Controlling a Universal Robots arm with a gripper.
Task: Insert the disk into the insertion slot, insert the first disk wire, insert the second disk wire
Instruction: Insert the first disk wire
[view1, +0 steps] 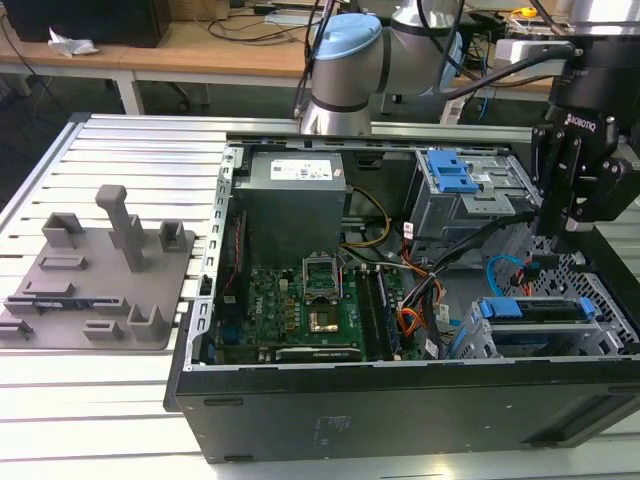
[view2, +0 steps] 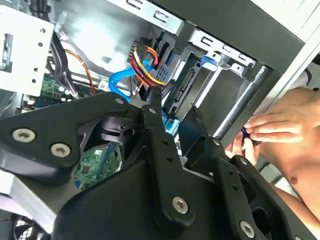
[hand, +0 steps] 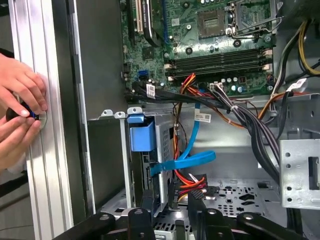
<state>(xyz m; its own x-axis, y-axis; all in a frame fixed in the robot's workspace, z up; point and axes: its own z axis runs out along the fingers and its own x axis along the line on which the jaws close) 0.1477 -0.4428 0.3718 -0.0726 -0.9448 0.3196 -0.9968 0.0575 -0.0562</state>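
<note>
One arm (view1: 345, 60) points its tool (view1: 565, 226) down near the second disk wire (hand: 182, 163).

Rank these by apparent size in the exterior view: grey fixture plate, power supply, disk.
1. fixture plate
2. power supply
3. disk, seen edge-on and judged by its visible part

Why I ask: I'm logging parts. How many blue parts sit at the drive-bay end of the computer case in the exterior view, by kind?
blue plastic drive-bay latch: 1
disk in its blue caddy: 1
light-blue flat cable: 1
Total: 3
</note>
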